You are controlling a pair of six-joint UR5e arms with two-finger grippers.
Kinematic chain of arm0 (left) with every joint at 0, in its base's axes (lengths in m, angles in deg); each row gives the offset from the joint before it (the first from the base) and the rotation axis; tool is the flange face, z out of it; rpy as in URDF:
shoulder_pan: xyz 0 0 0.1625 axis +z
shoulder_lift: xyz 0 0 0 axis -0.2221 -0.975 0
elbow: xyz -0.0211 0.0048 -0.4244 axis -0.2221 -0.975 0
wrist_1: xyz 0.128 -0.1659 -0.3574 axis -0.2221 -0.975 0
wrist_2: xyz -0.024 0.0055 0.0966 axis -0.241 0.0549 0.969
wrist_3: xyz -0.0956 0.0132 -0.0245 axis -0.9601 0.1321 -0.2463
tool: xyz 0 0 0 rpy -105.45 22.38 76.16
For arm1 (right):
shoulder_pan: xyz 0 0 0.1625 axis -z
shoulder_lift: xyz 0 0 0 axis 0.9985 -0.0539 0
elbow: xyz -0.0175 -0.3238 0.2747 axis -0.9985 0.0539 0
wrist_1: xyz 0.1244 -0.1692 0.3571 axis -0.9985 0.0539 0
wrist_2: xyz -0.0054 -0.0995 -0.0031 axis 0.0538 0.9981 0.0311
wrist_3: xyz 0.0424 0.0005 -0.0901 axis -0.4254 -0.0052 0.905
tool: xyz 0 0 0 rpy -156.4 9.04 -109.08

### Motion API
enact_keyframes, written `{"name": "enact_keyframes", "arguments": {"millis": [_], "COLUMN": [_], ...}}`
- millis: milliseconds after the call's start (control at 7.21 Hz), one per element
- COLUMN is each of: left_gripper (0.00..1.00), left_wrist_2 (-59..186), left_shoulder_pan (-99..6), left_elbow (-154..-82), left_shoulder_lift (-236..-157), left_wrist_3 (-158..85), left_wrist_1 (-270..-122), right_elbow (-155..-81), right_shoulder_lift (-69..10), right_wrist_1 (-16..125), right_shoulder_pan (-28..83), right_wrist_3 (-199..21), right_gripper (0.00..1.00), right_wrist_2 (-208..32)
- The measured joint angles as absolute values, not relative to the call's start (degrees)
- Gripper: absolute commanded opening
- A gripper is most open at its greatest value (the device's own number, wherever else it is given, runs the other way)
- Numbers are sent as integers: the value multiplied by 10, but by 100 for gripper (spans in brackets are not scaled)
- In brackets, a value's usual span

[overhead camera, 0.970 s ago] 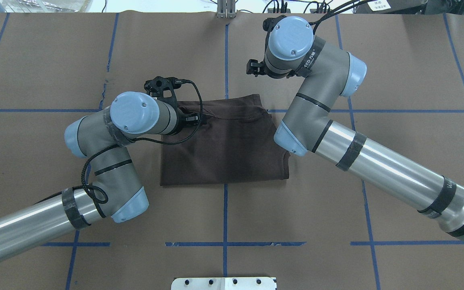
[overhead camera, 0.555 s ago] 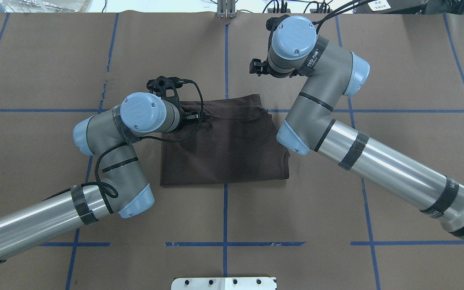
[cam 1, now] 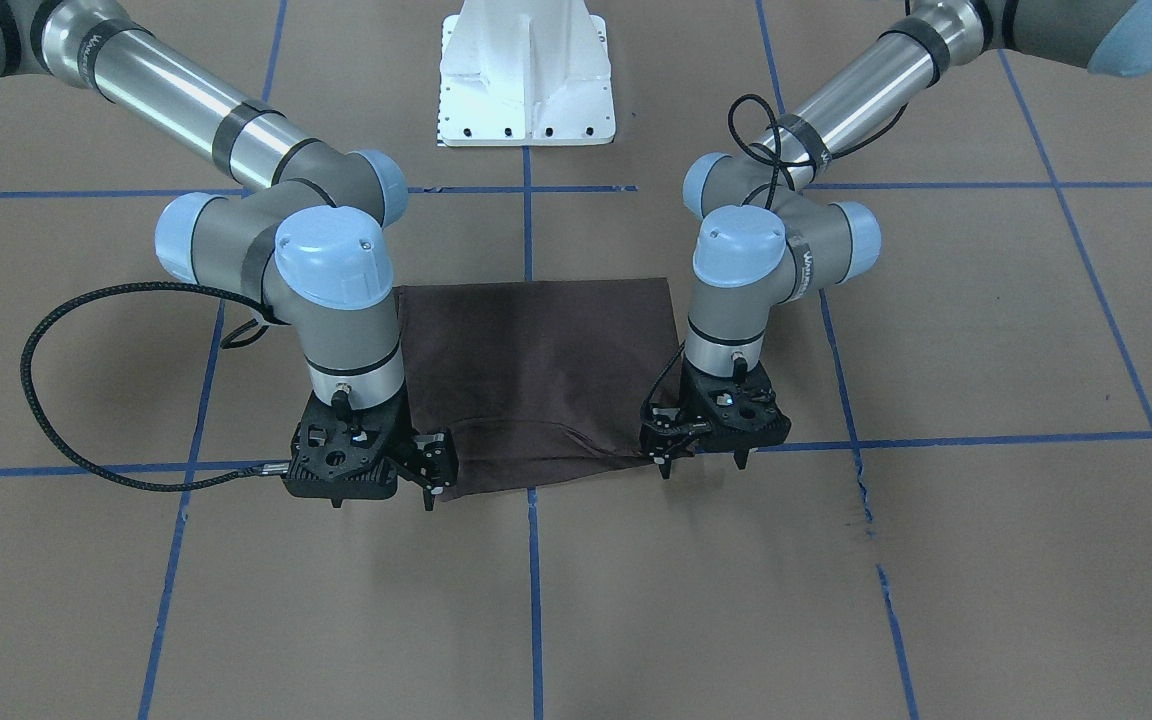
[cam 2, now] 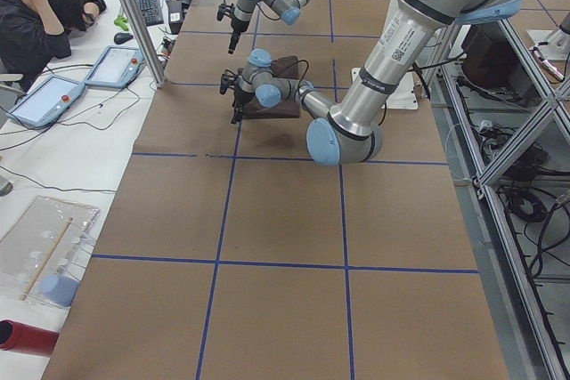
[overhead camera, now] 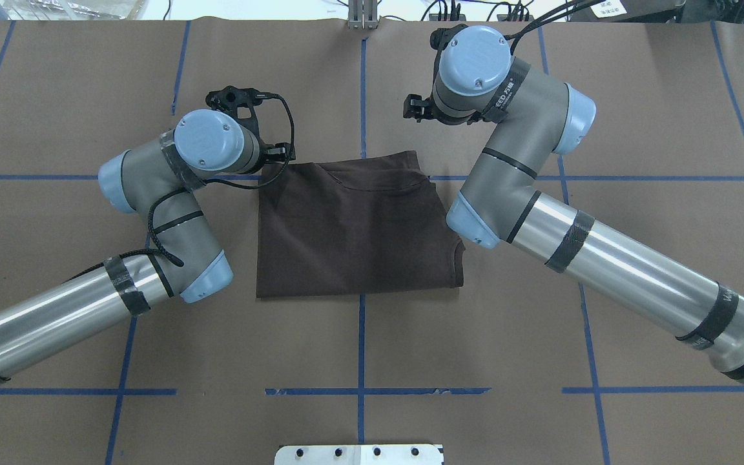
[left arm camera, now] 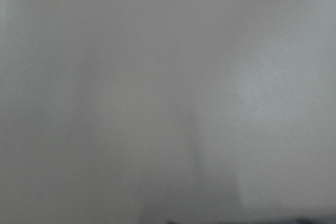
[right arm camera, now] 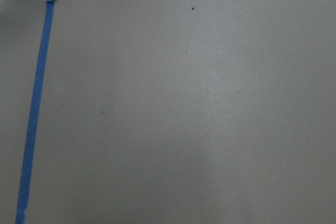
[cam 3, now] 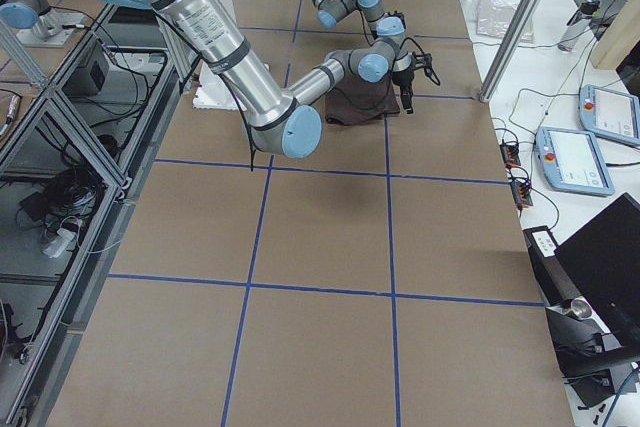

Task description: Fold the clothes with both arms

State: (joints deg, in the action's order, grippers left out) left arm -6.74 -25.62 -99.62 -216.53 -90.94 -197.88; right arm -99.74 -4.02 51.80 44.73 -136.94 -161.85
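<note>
There's your dark brown T-shirt (overhead camera: 359, 232), folded into a tidy rectangle in the middle of the bench (overhead camera: 540, 361) and lying across the blue tape lines (overhead camera: 360, 336). Watch the left arm (overhead camera: 181, 232): its left end effector (cam 1: 664, 452) is down low at the shirt's far corner on that side, right against the cloth edge. A long crease runs across the fabric toward it. Its fingers are apart, not pinching that corner. On the other side, the right arm (overhead camera: 604, 265) holds the right end effector (cam 1: 428, 472) up off the bench near the shirt's other far corner, apart from the cloth. Its fingers are apart too.
</note>
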Motion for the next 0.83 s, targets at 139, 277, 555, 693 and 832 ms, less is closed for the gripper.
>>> {"name": "enact_keyframes", "arguments": {"millis": [139, 277, 555, 693, 832], "left_gripper": [100, 100, 100, 100, 100], "left_wrist_2": [-70, -78, -107, -114, -116], "left_shoulder_pan": [-268, -278, -285, -281, -271], "left_elbow": [-988, -987, -1012, -1035, -1050], "left_shoulder_lift": [-2168, -2169, -2164, -2158, -2149], "left_wrist_3": [-894, -883, -875, -874, -874], "left_wrist_1": [-1984, -1992, -1999, -1997, -1996], "right_elbow": [-997, -998, -999, -1002, -1003], "right_shoulder_lift": [-40, -40, -40, -41, -42], "right_wrist_1": [518, 518, 518, 518, 518], "right_shoulder_pan": [447, 447, 447, 447, 447], "right_wrist_3": [-1369, -1369, -1369, -1369, -1369], "right_gripper": [100, 100, 100, 100, 100], "right_wrist_2": [-1619, -1621, -1628, -1630, -1631]}}
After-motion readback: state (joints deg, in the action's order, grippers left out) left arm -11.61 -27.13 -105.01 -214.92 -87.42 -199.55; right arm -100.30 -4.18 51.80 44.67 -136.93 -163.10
